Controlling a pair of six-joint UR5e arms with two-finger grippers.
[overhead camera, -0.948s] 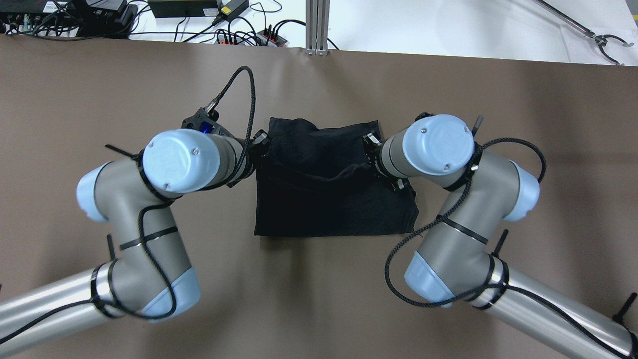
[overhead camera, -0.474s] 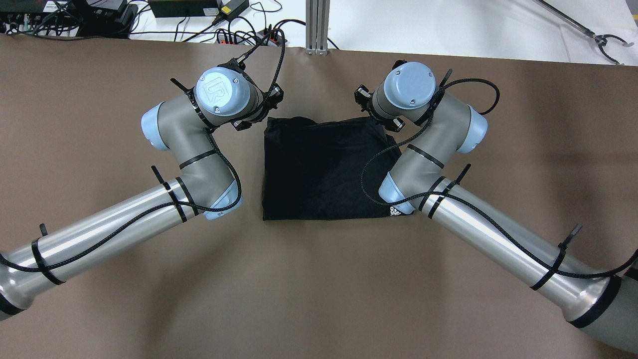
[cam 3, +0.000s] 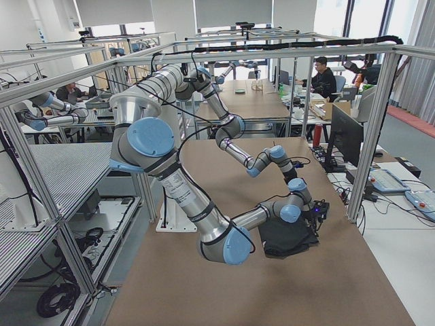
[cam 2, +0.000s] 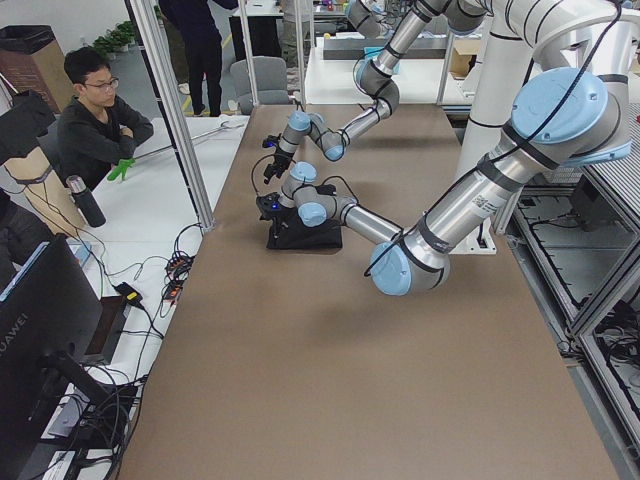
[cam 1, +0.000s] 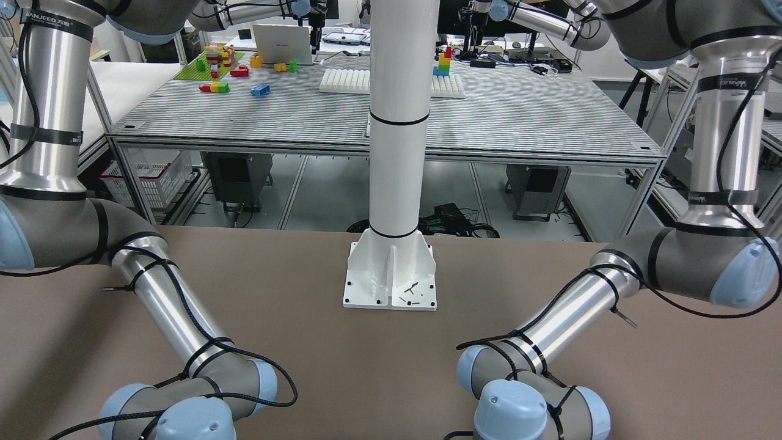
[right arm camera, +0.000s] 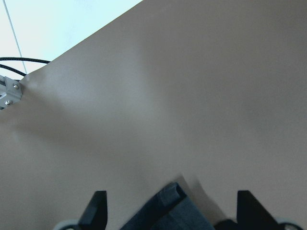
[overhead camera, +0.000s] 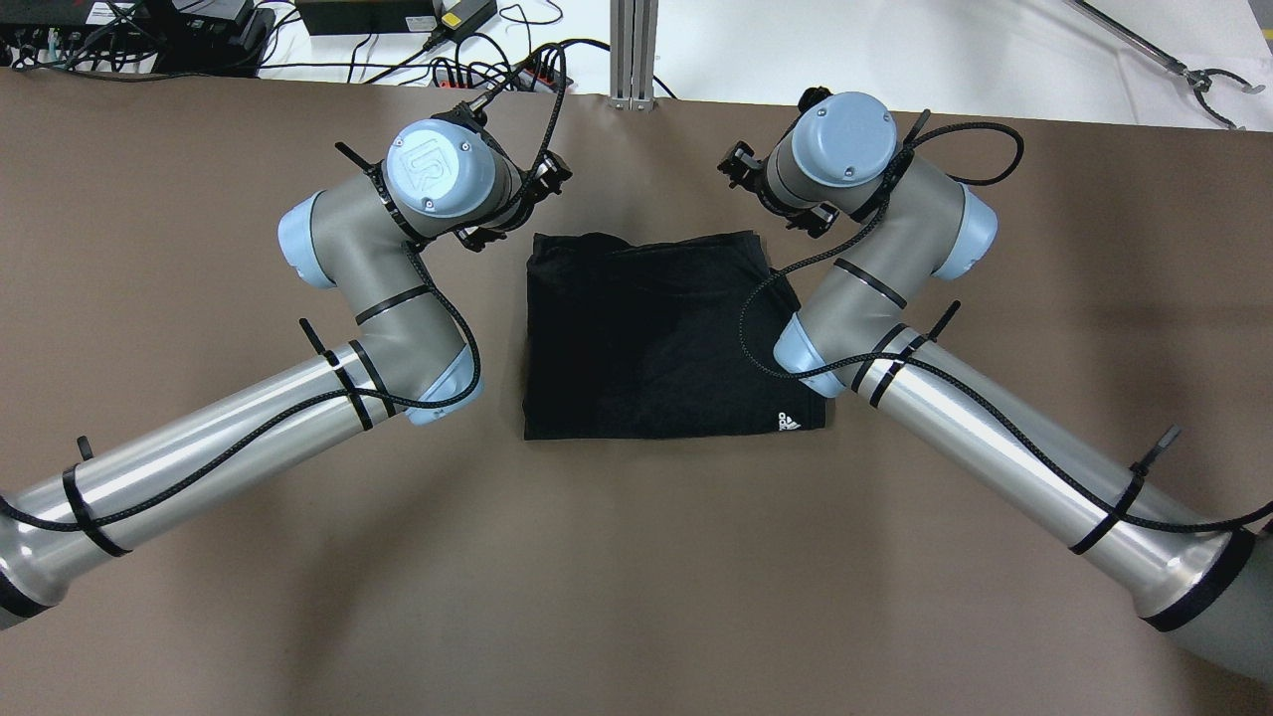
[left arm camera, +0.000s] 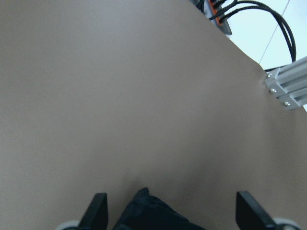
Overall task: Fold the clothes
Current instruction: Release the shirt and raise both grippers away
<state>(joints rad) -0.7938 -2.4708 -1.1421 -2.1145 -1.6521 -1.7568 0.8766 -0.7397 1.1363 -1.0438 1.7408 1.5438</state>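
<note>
- The black garment [overhead camera: 646, 338] lies flat on the brown table [overhead camera: 636, 577], in the middle of its far half, folded into a compact rectangle between the two arms.
- The left gripper [left arm camera: 173, 211] hovers just past the garment's far-left corner. Its fingers are spread wide with nothing between them but the cloth's tip below.
- The right gripper [right arm camera: 172, 208] is likewise spread wide and empty, over the far-right corner.
- Judging by the tidy layers and the empty fingers, a fold has been laid down and the step in hand is clearing away from it.
- To do that well, each gripper should rise straight off the cloth before travelling sideways, so that no fingertip catches the top layer.
- The right arm's elbow [overhead camera: 806, 348] hangs over the garment's right edge and should be lifted rather than swept across.
- The fabric is matte and deep black. Its near edge is straight, while its far edge is a little uneven, with a small hump at the far-left corner.
- A small white logo [overhead camera: 786, 423] sits by the near-right corner, and the right wrist view shows a hemmed corner.
</note>
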